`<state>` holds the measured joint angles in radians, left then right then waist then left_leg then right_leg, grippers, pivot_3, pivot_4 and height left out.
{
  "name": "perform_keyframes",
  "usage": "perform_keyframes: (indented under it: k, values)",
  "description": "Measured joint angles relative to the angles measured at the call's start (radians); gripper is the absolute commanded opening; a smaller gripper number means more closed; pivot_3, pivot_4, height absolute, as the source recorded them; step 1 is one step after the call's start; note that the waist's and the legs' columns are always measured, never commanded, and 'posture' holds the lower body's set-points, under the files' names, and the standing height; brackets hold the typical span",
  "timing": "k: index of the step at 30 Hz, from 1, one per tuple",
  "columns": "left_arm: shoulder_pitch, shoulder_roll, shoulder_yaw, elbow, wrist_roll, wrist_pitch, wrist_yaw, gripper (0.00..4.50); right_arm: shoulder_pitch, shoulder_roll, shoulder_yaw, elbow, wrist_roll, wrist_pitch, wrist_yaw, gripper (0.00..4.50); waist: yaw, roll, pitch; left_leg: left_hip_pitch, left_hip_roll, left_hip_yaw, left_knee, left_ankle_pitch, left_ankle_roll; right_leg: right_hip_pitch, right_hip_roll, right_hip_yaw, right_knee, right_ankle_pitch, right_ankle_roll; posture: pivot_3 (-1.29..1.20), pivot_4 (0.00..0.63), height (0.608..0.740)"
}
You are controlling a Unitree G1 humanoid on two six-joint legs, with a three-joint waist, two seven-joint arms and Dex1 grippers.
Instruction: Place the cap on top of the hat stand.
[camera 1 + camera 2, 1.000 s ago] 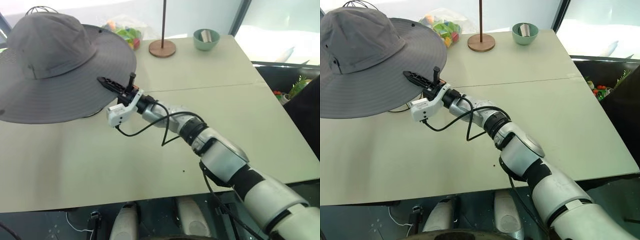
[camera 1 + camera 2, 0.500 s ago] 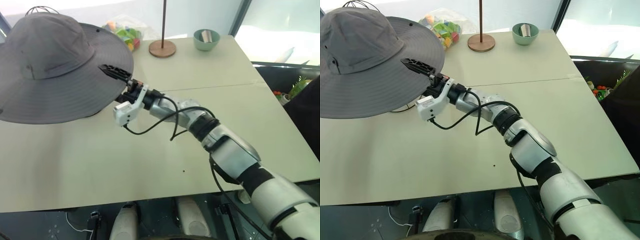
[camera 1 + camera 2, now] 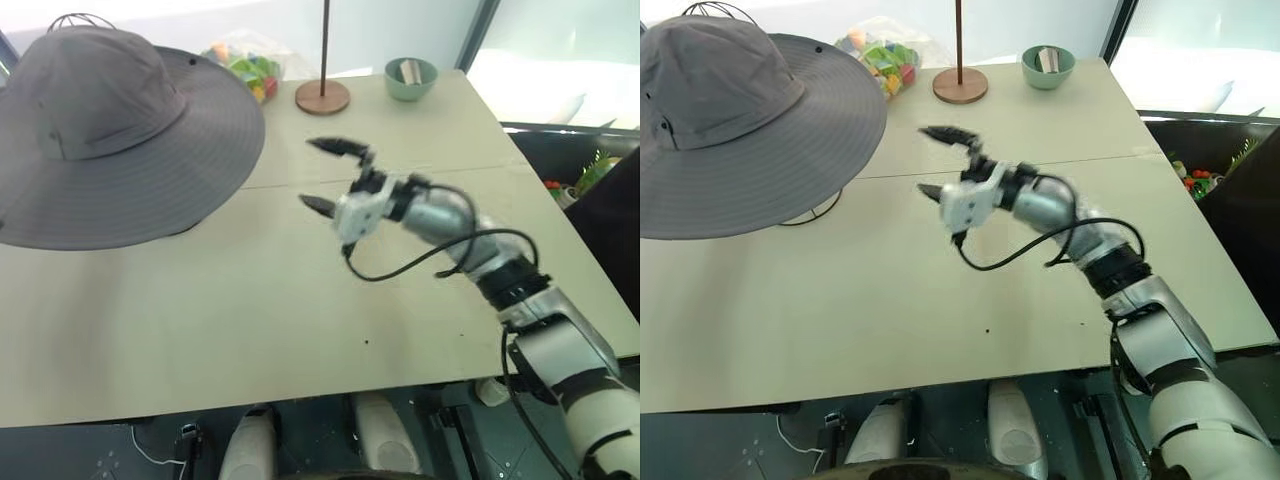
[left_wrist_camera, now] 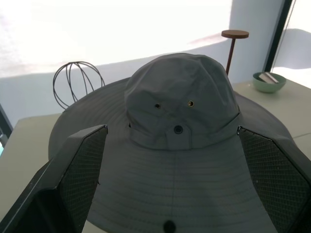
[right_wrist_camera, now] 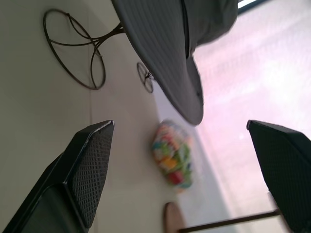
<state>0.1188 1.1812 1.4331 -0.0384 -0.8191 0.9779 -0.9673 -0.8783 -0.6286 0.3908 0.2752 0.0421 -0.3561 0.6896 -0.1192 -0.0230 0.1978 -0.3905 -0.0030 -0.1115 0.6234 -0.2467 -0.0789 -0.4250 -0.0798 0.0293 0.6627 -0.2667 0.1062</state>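
Grey fabric, ridged with rings of stitching across a very wide round brim, makes up the cap (image 3: 110,140), whose soft crown carries small eyelets and a dark stud at the band. It sits on top of the hat stand (image 3: 808,208), so that in the head views just the round wire base and a few thin dark loops show under the brim, at the far left of the pale desk (image 3: 300,330). A second wire frame (image 4: 77,82) stands behind the cap. The right gripper (image 3: 328,176) hangs over the middle of the desk, well apart from the brim, its two black fingers (image 3: 340,147) spread wide with nothing between them and touching nothing. In the left wrist view the left gripper (image 4: 175,179) faces the cap's crown from close by, its fingers (image 4: 77,165) wide apart to either side of the brim and empty. Beyond lie a bag of coloured toys (image 3: 245,68), a pole on a wooden disc (image 3: 323,97) and a green bowl (image 3: 411,77).
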Motion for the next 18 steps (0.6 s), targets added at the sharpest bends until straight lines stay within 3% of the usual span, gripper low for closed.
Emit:
perform_keyframes:
  k: [3,7,11,18]
  values:
    - [0.061,-0.03,0.075,0.01,0.025,-0.003,-0.028,4.5,-0.034,-0.068,-0.103,-0.019,0.274,0.388,0.26,4.47,0.006,0.001,0.001,0.0,0.0,0.0,0.001,0.0,0.0,0.0,0.0,0.0,0.0,0.0,0.0,0.0,0.15,0.74]
    - [0.157,-0.065,0.152,0.03,0.045,-0.012,-0.08,4.5,-0.161,-0.123,-0.181,0.04,0.42,0.69,0.482,4.47,0.019,0.003,0.002,0.001,0.0,0.001,0.0,0.0,0.0,0.0,0.0,-0.001,0.0,-0.001,-0.002,0.0,0.15,0.74]
    - [0.253,-0.088,0.211,0.077,0.056,-0.045,-0.14,4.5,-0.27,-0.136,-0.212,0.172,0.427,0.766,0.63,4.47,0.026,0.002,0.001,0.001,0.0,0.001,0.0,0.0,0.0,0.0,-0.001,-0.001,0.0,-0.001,-0.002,0.0,0.15,0.74]
    - [0.3,-0.102,0.233,0.094,0.052,-0.067,-0.157,4.5,-0.376,-0.125,-0.254,0.33,0.41,0.833,0.728,4.47,0.026,0.003,0.002,0.0,0.0,0.002,0.0,0.0,0.0,-0.001,-0.001,-0.001,0.0,-0.001,-0.002,0.0,0.15,0.74]
